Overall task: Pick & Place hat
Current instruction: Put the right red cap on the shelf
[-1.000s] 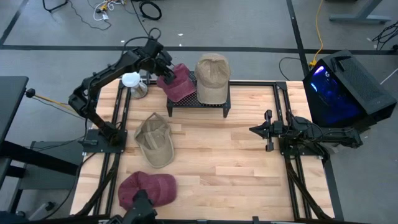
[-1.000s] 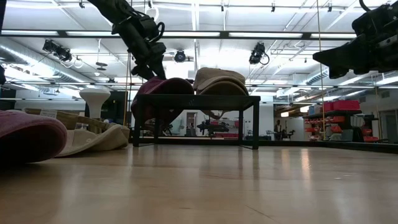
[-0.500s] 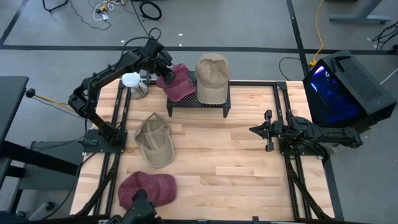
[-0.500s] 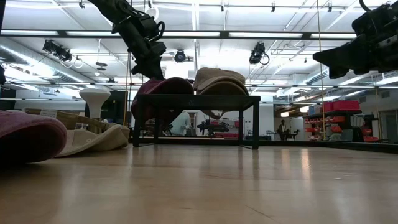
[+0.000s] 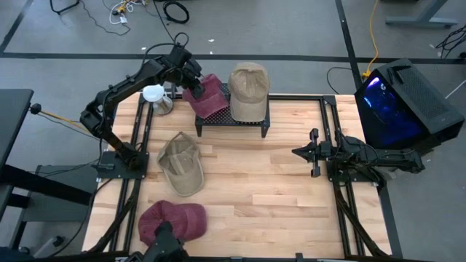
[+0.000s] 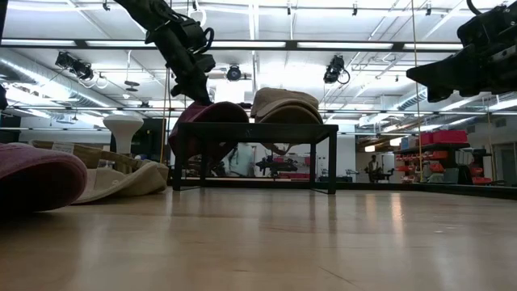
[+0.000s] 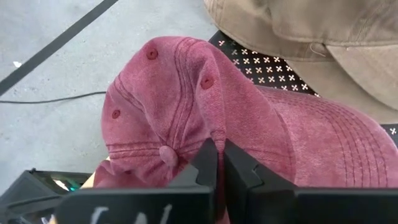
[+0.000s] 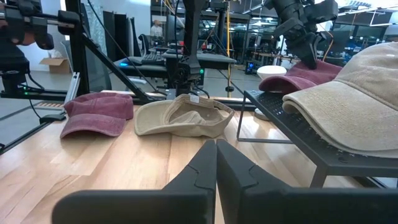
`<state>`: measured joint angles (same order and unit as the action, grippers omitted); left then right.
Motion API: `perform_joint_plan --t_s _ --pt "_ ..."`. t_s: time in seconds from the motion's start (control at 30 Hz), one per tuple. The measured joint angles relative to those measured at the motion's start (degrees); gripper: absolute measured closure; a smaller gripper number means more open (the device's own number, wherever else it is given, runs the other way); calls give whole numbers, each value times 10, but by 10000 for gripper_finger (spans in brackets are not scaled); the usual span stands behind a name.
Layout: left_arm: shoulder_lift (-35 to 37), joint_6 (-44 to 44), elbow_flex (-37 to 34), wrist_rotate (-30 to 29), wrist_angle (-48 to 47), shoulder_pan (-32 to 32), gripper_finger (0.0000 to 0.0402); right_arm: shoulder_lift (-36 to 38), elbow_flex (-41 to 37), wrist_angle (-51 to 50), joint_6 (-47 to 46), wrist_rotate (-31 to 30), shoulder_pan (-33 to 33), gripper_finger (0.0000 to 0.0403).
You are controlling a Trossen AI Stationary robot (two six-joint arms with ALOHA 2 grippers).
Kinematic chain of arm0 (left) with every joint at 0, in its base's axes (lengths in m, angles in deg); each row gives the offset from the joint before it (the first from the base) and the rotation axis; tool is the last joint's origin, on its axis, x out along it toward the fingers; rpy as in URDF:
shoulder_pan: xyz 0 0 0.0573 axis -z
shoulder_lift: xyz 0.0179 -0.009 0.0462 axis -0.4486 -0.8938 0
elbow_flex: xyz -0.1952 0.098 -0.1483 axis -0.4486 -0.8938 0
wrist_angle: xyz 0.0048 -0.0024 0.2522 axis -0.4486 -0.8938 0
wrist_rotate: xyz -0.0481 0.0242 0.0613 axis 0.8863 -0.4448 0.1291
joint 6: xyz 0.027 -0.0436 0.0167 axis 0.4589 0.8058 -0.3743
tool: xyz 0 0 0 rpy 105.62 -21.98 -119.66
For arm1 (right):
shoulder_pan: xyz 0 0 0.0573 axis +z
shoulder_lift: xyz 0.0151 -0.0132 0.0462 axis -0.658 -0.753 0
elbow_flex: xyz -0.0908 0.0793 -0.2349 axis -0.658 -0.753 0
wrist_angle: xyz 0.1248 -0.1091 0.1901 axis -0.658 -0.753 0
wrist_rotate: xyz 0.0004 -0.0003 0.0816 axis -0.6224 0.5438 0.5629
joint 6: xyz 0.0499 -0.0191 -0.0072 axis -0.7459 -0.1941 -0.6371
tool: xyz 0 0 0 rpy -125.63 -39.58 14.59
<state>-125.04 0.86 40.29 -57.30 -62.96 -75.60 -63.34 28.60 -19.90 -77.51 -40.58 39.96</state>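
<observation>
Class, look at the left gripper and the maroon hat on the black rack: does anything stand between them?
Nothing visible does. The left gripper is shut on the maroon hat, pinching a fold of its crown, on the black rack beside the tan hat.

the left arm reaches from its base at the left of the high view up toward the upper middle, elbow bent, wrist angled down. its dark two-finger left gripper has its fingers pinched together on a fold of the dusty red fabric cap. the right arm lies low and stretched out at the right of the high view, its dark two-finger right gripper pointing left with fingers pressed together, holding nothing.
</observation>
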Motion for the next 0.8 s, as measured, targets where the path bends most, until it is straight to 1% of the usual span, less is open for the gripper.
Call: perform_joint_plan --t_s 0.23,0.43,0.5,0.8 --pt "2 -15 0 -15 0 0 395 0 0 0 0 0 0 392" --pt "5 -34 8 -14 -12 3 396 0 0 0 0 0 0 392" --pt "5 -40 24 -13 -24 3 396 0 0 0 0 0 0 392" --pt "5 -105 132 -13 -76 13 396 0 0 0 0 0 0 392"
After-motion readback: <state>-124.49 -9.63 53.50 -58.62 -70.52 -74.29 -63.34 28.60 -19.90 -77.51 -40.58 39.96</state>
